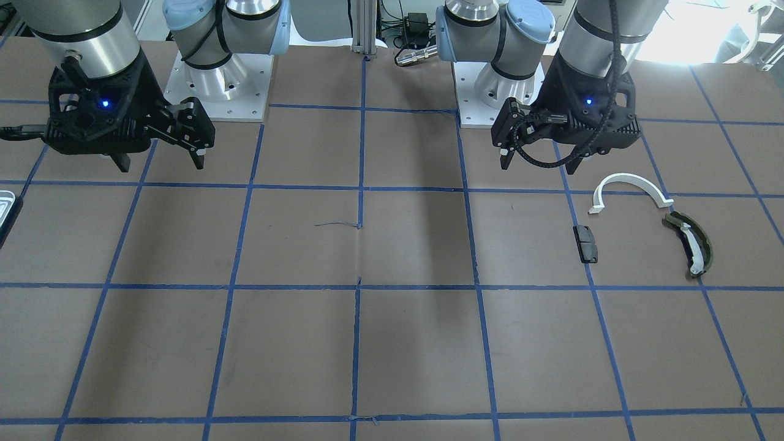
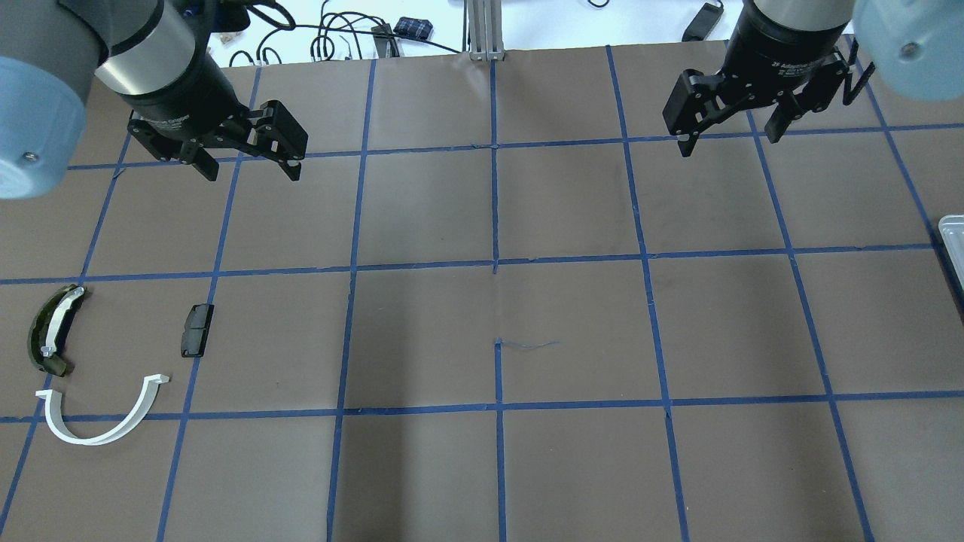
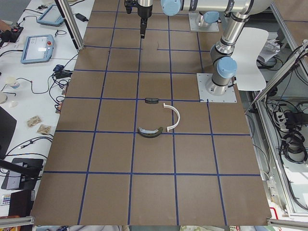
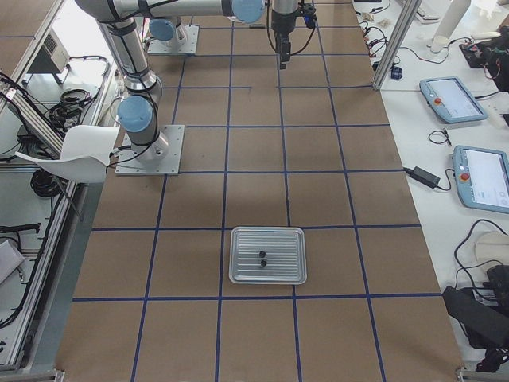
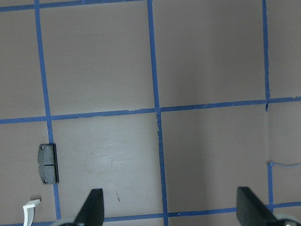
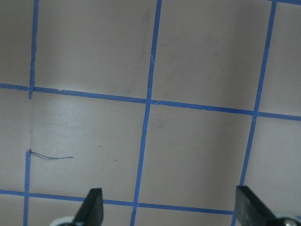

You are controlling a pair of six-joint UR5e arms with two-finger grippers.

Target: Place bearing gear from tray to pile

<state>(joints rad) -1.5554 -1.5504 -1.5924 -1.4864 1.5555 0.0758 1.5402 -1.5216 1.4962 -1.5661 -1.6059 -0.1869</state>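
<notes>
Nearest us, seen from the table's right end, lies the tray [image 4: 286, 239], a shallow pale grey rectangle with rounded corners and a ribbed floor. It holds two small dark parts [image 4: 253, 255], close together just left of its middle. They are too small for us to make out their shape, but as far as we can tell they are the bearing gear, so the task's thing sits in the tray.

Beyond it the table [image 2: 572, 339] is covered in matte brown paper crossed by a grid of blue tape [image 2: 495, 226].

The right gripper [image 2: 729, 143] hangs over the table with its black fingers spread wide. We see nothing between them, and its wrist view shows only paper and tape below.

Further along, the left gripper [image 2: 251, 169] hangs the same way, fingers apart and holding nothing.

Farthest, at the table's left end and well apart from the tray, lies the pile. It has three parts, near one another but not touching:
- The block [image 2: 197, 330] is small, flat, black and rectangular, and lies on a tape line.
- The olive piece [image 1: 692, 242] is curved and dark, with a white strip along it.
- The arc [image 1: 631, 178] is a thin white half ring with small flanged ends, lying closest to the robot.
</notes>
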